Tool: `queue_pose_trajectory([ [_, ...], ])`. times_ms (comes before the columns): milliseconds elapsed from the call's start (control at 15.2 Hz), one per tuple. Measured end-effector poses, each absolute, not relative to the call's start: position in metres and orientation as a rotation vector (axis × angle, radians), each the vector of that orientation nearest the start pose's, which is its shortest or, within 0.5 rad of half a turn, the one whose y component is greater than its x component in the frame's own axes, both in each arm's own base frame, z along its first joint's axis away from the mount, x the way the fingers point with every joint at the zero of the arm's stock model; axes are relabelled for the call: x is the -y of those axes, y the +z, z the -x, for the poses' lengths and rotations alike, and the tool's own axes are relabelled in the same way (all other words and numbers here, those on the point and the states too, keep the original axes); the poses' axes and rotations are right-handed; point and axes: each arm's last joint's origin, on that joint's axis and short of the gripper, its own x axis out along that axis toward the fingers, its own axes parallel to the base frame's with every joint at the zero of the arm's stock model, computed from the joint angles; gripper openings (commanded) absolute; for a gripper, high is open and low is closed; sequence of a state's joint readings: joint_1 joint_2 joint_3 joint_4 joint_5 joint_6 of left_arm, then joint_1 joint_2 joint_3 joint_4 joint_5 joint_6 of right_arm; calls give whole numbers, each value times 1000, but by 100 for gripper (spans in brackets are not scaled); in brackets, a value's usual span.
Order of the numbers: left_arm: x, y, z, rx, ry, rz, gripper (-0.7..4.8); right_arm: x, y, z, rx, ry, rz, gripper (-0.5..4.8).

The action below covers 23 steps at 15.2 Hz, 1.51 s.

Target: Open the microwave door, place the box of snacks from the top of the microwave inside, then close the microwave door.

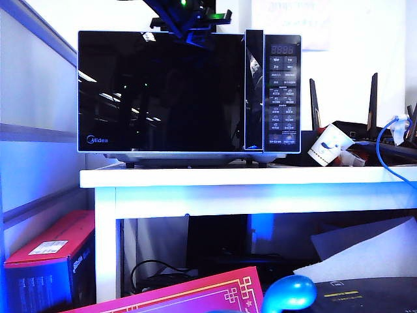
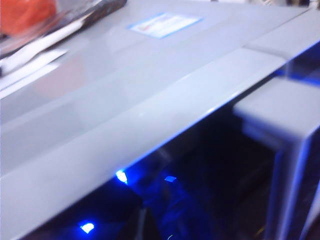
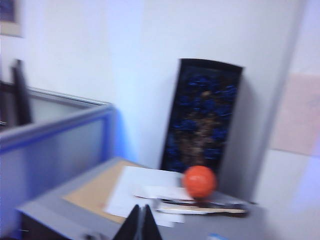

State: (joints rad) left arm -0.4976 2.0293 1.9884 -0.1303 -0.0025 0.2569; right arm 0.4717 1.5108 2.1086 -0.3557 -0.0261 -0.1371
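From both claws: orange ball (image 3: 199, 182)

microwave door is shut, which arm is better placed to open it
Probably left, though its wrist view shows the edge of a grey desk, not the microwave. The right gripper, jaws shut, doesn't view it either. Left gripper unclear.

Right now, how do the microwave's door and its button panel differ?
The microwave door is a wide, glossy black glass sheet showing reflections and a small logo; the button panel is a narrow upright strip crowded with keys under a digital display. Both are dark and share the microwave's pale-trimmed front.
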Motion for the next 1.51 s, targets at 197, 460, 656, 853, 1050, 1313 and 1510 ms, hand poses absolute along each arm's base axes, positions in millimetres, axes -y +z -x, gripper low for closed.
queue_pose_trajectory([
  [197, 192, 439, -380, -31, -455, -271, -6, -110, 587, -222, 313, 363, 133, -5],
  [460, 91, 584, -170, 267, -470, -95, -6, -61, 622, -127, 482, 277, 99, -5],
  [656, 13, 580, -25, 249, -464, -96, -6, -29, 614, -65, 408, 289, 143, -5],
  [853, -58, 540, 103, 368, -386, -81, -6, -12, 595, -31, 281, 309, 163, -5],
  [1050, -81, 490, 144, 287, -345, -136, -6, -11, 544, -29, 162, 326, 192, -5],
  [1313, -43, 407, 80, 13, -507, -208, -5, -29, 427, -60, 192, 390, 126, -5],
  [1510, 1, 331, 7, -51, -648, -145, -6, -35, 350, -74, 112, 372, 80, -5],
])
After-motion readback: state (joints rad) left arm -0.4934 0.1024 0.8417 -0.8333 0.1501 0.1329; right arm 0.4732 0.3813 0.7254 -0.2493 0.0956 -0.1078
